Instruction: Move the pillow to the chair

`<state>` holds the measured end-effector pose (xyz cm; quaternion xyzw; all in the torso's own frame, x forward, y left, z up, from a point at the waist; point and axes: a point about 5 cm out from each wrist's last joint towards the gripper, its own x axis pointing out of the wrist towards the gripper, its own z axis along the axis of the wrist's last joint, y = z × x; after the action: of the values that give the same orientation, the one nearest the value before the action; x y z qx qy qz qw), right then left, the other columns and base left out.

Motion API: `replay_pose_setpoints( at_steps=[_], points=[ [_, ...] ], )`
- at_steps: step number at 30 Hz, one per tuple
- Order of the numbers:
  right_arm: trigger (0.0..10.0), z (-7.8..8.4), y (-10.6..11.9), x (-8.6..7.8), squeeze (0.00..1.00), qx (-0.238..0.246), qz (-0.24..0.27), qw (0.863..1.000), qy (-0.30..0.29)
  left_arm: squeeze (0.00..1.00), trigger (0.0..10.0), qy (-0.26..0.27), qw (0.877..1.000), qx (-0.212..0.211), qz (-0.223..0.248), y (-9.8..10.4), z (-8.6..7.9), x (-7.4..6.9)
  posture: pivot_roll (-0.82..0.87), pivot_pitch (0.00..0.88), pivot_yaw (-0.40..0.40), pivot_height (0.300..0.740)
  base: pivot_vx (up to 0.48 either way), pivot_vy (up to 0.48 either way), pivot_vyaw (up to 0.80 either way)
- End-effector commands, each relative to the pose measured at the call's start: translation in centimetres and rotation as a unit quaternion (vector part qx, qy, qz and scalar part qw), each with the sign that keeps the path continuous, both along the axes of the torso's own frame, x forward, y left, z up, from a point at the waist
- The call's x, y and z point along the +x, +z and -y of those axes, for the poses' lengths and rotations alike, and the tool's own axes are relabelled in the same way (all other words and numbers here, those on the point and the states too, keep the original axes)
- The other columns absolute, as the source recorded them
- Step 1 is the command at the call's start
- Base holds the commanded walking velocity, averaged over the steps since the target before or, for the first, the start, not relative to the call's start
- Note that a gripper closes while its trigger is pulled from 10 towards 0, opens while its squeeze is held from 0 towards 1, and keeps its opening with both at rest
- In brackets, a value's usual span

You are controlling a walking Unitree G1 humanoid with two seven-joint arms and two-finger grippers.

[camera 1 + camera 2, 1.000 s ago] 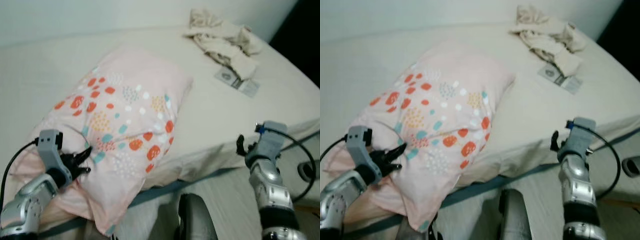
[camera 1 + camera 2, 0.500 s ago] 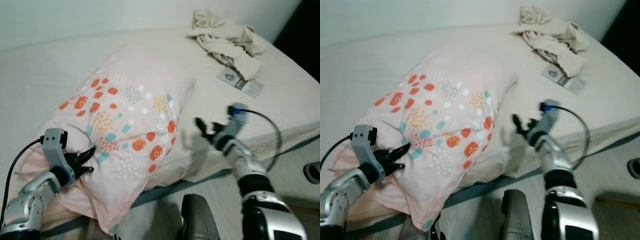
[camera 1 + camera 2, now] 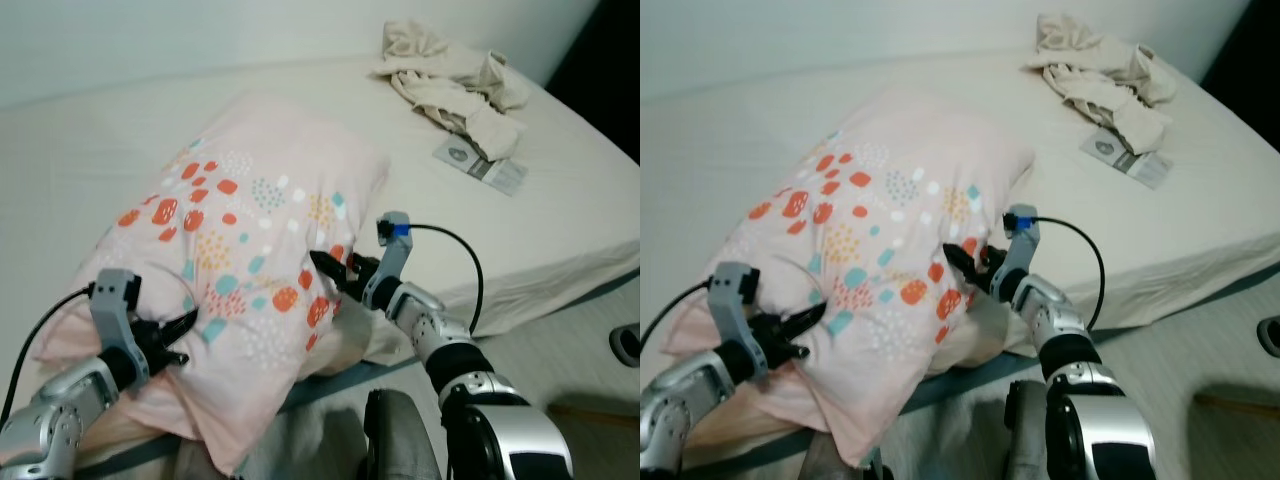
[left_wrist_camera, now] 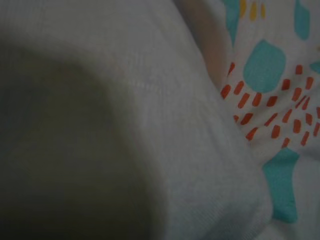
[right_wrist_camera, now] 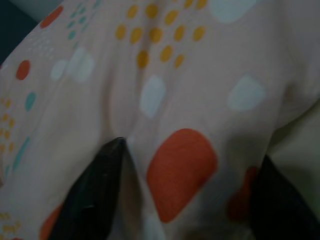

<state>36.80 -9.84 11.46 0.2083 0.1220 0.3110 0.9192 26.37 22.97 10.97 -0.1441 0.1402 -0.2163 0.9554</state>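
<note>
A pink pillow (image 3: pixel 250 220) with red, teal and yellow spots lies on the white bed (image 3: pixel 90 140), its near end hanging over the front edge. My left gripper (image 3: pixel 176 338) is at the pillow's near left corner, fingers (image 3: pixel 800 320) spread against the fabric. My right gripper (image 3: pixel 335 272) is open and pressed into the pillow's right side. In the right wrist view its two black fingers (image 5: pixel 95 185) stand wide apart with spotted fabric (image 5: pixel 180 170) between them. The left wrist view has pillow fabric (image 4: pixel 270 85) very close up.
A crumpled beige cloth (image 3: pixel 450 75) and a small flat packet (image 3: pixel 482 167) lie at the bed's far right. The bed's front edge (image 3: pixel 560 285) runs down to bare floor on the right. A grey rounded part (image 3: pixel 395 440) shows at bottom centre.
My right arm has swung left from beside the bed's edge onto the pillow's right side. The left gripper has stayed at the pillow's near corner.
</note>
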Motion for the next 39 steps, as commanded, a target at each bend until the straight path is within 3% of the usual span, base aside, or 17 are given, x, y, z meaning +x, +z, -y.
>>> replay_pose_setpoints(
  at_steps=[1, 6, 10, 11, 14, 18, 22, 24, 27, 29, 30, 31, 32, 35, 36, 39],
  points=[
    [0.0, -0.8, -0.6, -0.4, 0.0, 0.001, -0.005, 1.0, 0.02, 0.0, 0.0, -0.027, 1.0, -0.003, -0.009, -0.3, 0.8, -0.3, 0.0, 0.204, -0.041, 0.59, 0.0, 0.0, 0.0],
    [0.0, -1.8, -0.3, -0.7, 0.0, -0.005, 0.015, 0.999, 0.035, 0.0, 0.0, -0.026, 1.0, 0.0, -0.006, -0.2, 0.9, -0.1, 0.0, 0.204, -0.041, 0.59, 0.0, 0.0, 0.0],
    [0.0, -3.4, 0.1, -1.2, 0.0, -0.043, 0.057, 0.997, 0.031, 0.0, 0.0, -0.016, 1.0, 0.004, -0.002, -0.1, 0.8, 0.4, -0.01, 0.207, -0.038, 0.59, 0.0, 0.0, 0.0],
    [0.0, -5.2, 0.6, -1.8, 0.0, -0.06, 0.085, 0.994, 0.026, 0.0, 0.0, -0.009, 1.0, 0.007, 0.0, -0.1, 0.8, 0.6, -0.02, 0.207, -0.038, 0.59, 0.0, 0.0, 0.0],
    [0.0, -7.8, 1.5, -2.9, 0.0, -0.067, 0.117, 0.991, 0.027, 0.0, 0.0, -0.003, 1.0, 0.01, 0.002, -0.1, 0.8, 1.0, -0.02, 0.207, -0.038, 0.59, 0.0, 0.0, 0.0],
    [0.0, -9.3, 1.9, -3.7, 0.0, -0.065, 0.12, 0.99, 0.025, 0.0, 0.0, 0.0, 1.0, 0.012, 0.003, -0.1, 0.7, 1.1, -0.02, 0.209, -0.038, 0.59, 0.0, 0.0, 0.0],
    [0.0, -13.1, 3.0, -6.2, 0.0, -0.077, 0.143, 0.986, 0.03, 0.0, 0.0, 0.009, 1.0, 0.02, 0.007, 0.1, 0.3, 1.2, -0.02, 0.21, -0.044, 0.59, 0.0, 0.0, 0.0],
    [0.0, -13.1, 3.0, -6.2, 0.0, -0.077, 0.143, 0.986, 0.03, 0.0, 0.0, 0.009, 1.0, 0.02, 0.007, 0.1, 0.3, 1.2, -0.02, 0.21, -0.044, 0.59, 0.0, 0.0, 0.0],
    [0.0, -14.8, 4.1, -7.7, 0.0, -0.068, 0.149, 0.986, 0.029, 0.0, 0.0, 0.019, 0.999, 0.025, 0.008, 0.1, -0.3, 1.2, -0.02, 0.213, -0.051, 0.59, 0.0, 0.0, 0.0],
    [0.0, -15.0, 4.2, -8.2, 0.0, -0.069, 0.148, 0.986, 0.029, 0.0, 0.0, 0.023, 0.999, 0.027, 0.008, 0.1, -0.5, 1.1, -0.02, 0.212, -0.053, 0.59, 0.0, 0.0, 0.0],
    [4.9, -14.7, 3.9, -8.0, 0.0, -0.074, 0.141, 0.987, 0.027, 0.0, 0.0, 0.023, 0.999, 0.027, 0.008, 0.0, -0.4, 1.1, -0.02, 0.213, -0.055, 0.59, 0.0, 0.0, 0.0],
    [4.9, -14.5, 3.7, -7.9, 0.0, -0.078, 0.136, 0.987, 0.024, 0.0, 0.0, 0.023, 0.999, 0.027, 0.008, 0.0, -0.4, 1.1, -0.02, 0.213, -0.055, 0.59, 0.0, 0.0, 0.0],
    [10.0, -14.0, 3.4, -7.6, 0.0, -0.085, 0.13, 0.988, 0.018, 0.0, 0.0, 0.023, 0.999, 0.028, 0.007, 0.0, -0.4, 1.0, -0.02, 0.213, -0.056, 0.59, 0.0, 0.0, 0.0],
    [10.0, -12.6, 2.9, -6.9, 0.0, -0.092, 0.119, 0.989, 0.005, 0.0, 0.0, 0.023, 0.999, 0.029, 0.007, -0.1, -0.3, 1.0, -0.02, 0.213, -0.056, 0.59, 0.0, 0.0, 0.0],
    [10.0, -11.9, 2.9, -6.7, 1.0, -0.091, 0.113, 0.989, -0.002, 0.0, 0.0, 0.022, 0.999, 0.029, 0.007, -0.1, -0.2, 1.1, -0.02, 0.212, -0.056, 0.59, 0.0, 0.0, 0.0],
    [10.0, -10.6, 2.7, -6.3, 1.0, -0.099, 0.101, 0.99, -0.023, 0.0, 0.0, 0.02, 0.999, 0.028, 0.007, -0.2, -0.1, 1.1, -0.03, 0.212, -0.056, 0.59, 0.0, 0.0, 0.0]
  ],
)
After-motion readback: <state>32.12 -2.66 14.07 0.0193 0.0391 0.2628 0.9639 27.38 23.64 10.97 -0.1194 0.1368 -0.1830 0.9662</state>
